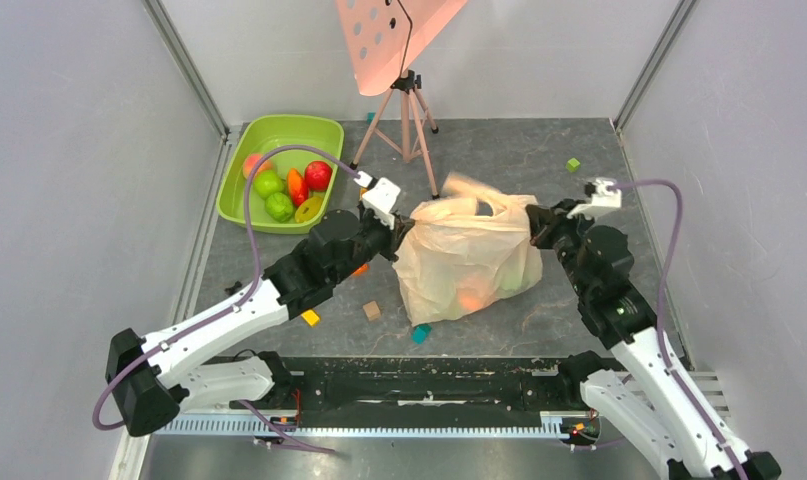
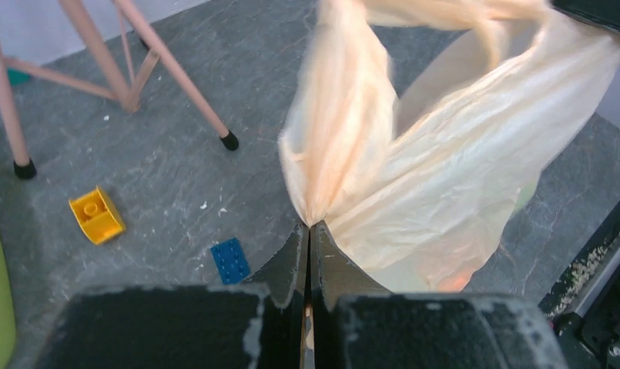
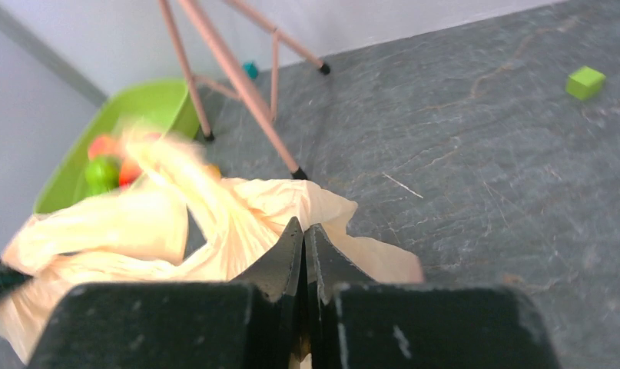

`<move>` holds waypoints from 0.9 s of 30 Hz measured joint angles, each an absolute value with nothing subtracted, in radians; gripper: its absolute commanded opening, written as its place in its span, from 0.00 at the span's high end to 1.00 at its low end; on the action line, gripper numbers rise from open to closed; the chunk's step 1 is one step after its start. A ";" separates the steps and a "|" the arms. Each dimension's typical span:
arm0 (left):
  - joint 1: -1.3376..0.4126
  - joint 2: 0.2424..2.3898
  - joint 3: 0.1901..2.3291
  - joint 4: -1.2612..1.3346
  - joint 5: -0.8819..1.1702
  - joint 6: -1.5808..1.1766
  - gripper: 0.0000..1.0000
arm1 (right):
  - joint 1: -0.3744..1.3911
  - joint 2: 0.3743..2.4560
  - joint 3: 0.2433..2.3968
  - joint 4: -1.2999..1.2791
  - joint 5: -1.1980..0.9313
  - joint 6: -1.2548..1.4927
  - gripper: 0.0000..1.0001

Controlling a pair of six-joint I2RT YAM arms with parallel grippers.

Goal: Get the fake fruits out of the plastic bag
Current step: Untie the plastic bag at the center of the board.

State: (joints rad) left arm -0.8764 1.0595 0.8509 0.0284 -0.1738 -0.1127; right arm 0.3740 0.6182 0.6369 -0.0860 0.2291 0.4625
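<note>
Closed black fingers of the left gripper [image 2: 310, 231] fill the near foreground of its wrist view, pinched tight on a gathered fold of the thin, crinkly, translucent peach-orange plastic bag [image 1: 464, 260]. The right gripper [image 3: 304, 231] is likewise shut and appears to have caught the bag's opposite upper edge, though its wrist view shows the film only behind the fingertips. From above, the bag sits on the middle of the table between the two grippers, its top edge strung left to right from one to the other and its body sagging toward the near side. An orange glow [image 1: 471, 298] and a green patch [image 1: 514, 280] show through the film low in the bag, presumably fake fruits not yet out; they lie below and nearer than both grippers, the green one closer to the right arm. With neither gripper free, emptying the bag likely means tipping it. More glossy toy fruits [image 1: 279, 185] lie in a rigid lime-green tub [image 1: 234, 190] at far left. A pink tripod [image 1: 407, 115] stands behind the bag. Small coloured blocks, yellow [image 1: 310, 318], brown [image 1: 372, 311], teal [image 1: 420, 332] and green [image 1: 573, 164], dot the dark slate-grey table [image 1: 579, 150], which pale walls enclose.
</note>
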 measured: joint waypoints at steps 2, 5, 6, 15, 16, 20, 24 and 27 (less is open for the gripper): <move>-0.867 1.035 0.781 0.069 -0.174 -0.152 0.98 | 0.372 0.566 0.569 -0.078 0.267 0.549 1.00; -0.866 1.018 0.688 0.120 -0.158 -0.209 0.98 | 0.372 0.501 0.450 -0.071 0.294 0.665 1.00; -0.866 1.018 0.662 0.137 -0.151 -0.224 0.98 | 0.372 0.482 0.407 -0.067 0.297 0.696 1.00; -0.859 1.017 0.605 0.189 -0.080 -0.260 0.98 | 0.368 0.374 0.289 -0.027 0.274 0.635 0.35; -0.859 1.017 0.606 0.192 -0.068 -0.260 0.98 | 0.367 0.375 0.302 -0.019 0.261 0.587 0.24; -0.857 1.021 0.628 0.194 -0.014 -0.260 0.98 | 0.363 0.427 0.422 -0.021 0.150 0.350 0.16; -0.857 1.032 0.662 0.200 0.033 -0.260 0.98 | 0.363 0.571 0.648 -0.092 -0.031 0.112 0.14; -0.857 1.037 0.671 0.210 0.053 -0.260 0.98 | 0.364 0.714 0.836 -0.168 -0.159 -0.042 0.14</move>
State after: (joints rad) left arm -0.8570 1.0374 0.6712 0.2100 0.0528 -0.2604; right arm 0.3637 0.7139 0.8360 -0.1677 -0.1593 -0.0422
